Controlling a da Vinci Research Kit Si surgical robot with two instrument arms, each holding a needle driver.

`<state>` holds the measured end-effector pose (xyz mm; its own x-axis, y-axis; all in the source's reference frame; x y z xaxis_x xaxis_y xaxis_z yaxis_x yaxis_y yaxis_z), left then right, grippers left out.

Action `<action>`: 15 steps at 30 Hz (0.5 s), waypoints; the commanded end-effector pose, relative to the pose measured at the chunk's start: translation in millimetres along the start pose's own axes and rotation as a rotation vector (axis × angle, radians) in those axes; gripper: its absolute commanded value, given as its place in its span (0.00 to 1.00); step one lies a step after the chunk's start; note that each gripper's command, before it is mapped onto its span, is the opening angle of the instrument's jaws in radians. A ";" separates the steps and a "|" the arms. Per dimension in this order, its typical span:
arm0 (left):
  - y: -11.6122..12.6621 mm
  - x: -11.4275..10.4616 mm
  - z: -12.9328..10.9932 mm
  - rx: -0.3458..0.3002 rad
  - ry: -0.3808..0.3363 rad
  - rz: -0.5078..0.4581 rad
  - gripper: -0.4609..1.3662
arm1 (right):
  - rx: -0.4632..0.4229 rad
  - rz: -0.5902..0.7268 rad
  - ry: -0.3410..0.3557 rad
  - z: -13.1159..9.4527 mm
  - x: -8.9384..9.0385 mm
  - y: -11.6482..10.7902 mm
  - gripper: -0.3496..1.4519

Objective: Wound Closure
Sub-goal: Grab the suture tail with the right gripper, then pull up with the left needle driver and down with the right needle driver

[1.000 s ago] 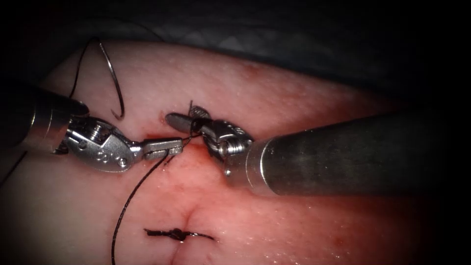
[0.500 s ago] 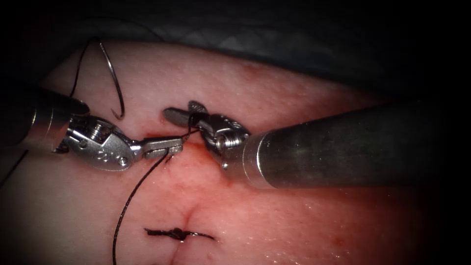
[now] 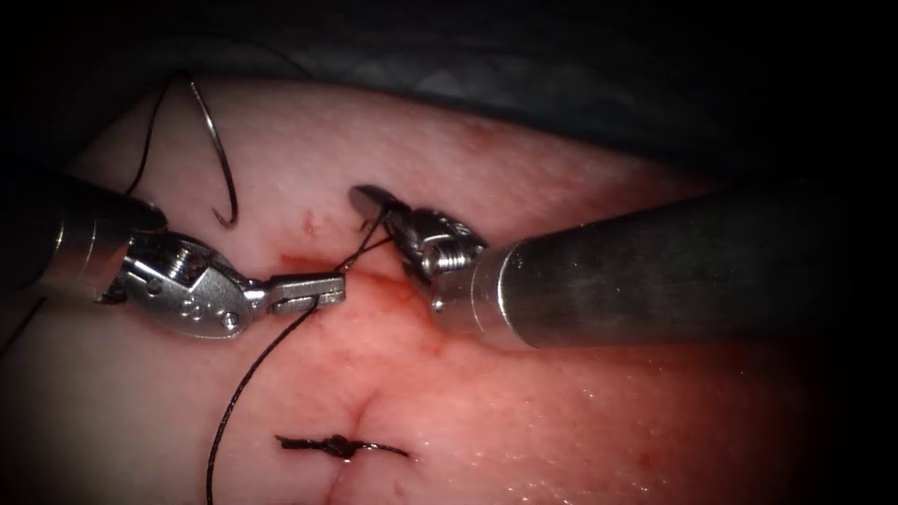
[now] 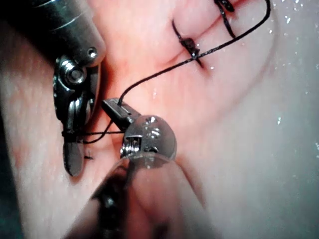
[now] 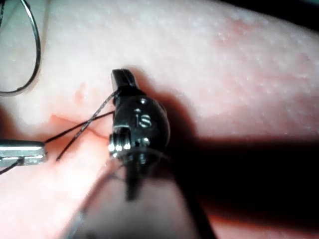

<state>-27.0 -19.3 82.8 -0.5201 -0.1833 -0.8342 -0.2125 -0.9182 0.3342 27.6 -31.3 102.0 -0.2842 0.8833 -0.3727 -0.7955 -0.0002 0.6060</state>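
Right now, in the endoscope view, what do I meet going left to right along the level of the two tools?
Left tool's shaft → its shut jaws holding the thread → right tool's shut jaws, also on the thread → right tool's shaft. The needle lies free on the tissue, left of the cut.

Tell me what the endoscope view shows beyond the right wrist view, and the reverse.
Endoscope view: a finished stitch across the cut, and thread trailing down from the left tool. Right wrist view: a close look at thread leaving the right tool, jaws shut. Both: the needle lying free on the tissue left of the cut, not in it, held by neither; each tool gripping the thread stretched between them.
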 end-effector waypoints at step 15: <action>-0.8 -0.8 0.3 0.009 -0.027 -0.098 0.06 | 0.050 -0.067 0.010 -2.3 -0.3 -2.5 0.00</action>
<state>-26.7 -18.3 83.4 -0.5203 -0.0859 -0.8496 -0.2737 -0.9257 0.2612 28.5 -32.7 98.9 -0.2370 0.8760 -0.4201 -0.7837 0.0831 0.6155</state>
